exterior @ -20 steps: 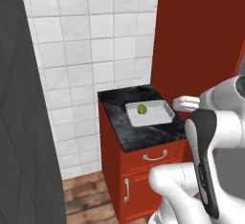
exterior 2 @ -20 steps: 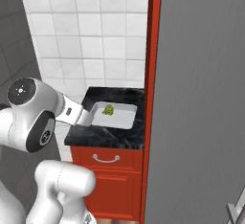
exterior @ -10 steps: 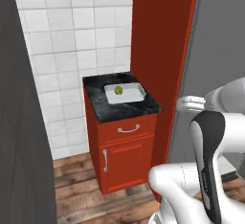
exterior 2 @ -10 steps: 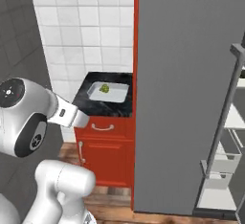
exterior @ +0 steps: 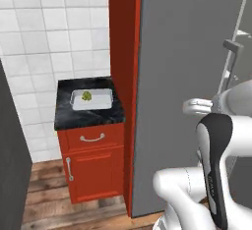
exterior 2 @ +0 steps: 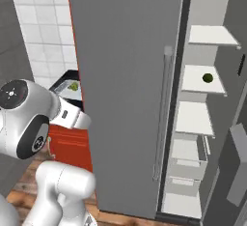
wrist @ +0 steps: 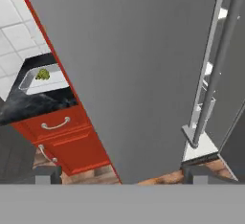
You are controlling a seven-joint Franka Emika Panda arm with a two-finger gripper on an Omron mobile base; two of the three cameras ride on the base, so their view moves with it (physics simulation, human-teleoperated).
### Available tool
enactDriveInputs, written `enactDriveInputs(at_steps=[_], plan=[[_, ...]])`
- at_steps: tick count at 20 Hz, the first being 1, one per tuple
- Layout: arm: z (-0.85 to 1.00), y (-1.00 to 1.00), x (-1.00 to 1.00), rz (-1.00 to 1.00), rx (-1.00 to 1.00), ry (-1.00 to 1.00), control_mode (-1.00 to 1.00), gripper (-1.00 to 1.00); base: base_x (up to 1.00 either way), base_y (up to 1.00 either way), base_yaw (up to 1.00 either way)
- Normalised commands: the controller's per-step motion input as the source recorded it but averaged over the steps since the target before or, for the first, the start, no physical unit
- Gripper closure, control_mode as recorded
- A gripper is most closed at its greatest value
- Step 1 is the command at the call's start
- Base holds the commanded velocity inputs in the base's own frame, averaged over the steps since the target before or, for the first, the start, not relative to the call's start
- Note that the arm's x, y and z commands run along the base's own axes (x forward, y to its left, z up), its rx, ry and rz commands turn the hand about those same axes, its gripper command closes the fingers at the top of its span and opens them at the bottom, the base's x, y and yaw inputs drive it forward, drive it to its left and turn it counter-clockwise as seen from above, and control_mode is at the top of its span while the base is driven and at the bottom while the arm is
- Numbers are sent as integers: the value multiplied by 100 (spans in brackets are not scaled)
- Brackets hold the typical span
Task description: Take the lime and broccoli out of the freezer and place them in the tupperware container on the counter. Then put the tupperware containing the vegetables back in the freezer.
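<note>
One claw [wrist: 117,173], fingers apart, facing freezer [wrist: 143,74].

Broccoli [wrist: 43,74] in tupperware container [wrist: 53,81]

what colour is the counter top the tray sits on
Black with pale marbled veining; the counter under the tupperware container shows best in the left base view.

The base has driven right, so both base views have swung away from the bench [exterior: 88,116] toward the freezer [exterior 2: 130,75]. The tray [exterior: 93,99] with the broccoli [exterior: 86,96] now sits small at the left instead of mid-picture. The freezer's open inside has come into the right base view, with white shelves [exterior 2: 193,119] and the lime [exterior 2: 207,78] resting on one.
</note>
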Motion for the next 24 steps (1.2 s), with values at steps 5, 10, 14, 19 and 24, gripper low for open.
enactDriveInputs(at_steps=[5, 10, 14, 19, 24], plan=[[0, 0, 0, 0, 0, 0, 100, -100, 0, -100, 30], [0, 0, 0, 0, 0, 0, 100, -100, 0, -99, 16], [0, 0, 0, 0, 0, 0, 100, -100, 6, -76, 3], [0, 0, 0, 0, 0, 0, 100, -100, 38, -39, 0], [0, 0, 0, 0, 0, 0, 100, -100, 63, -3, -1]])
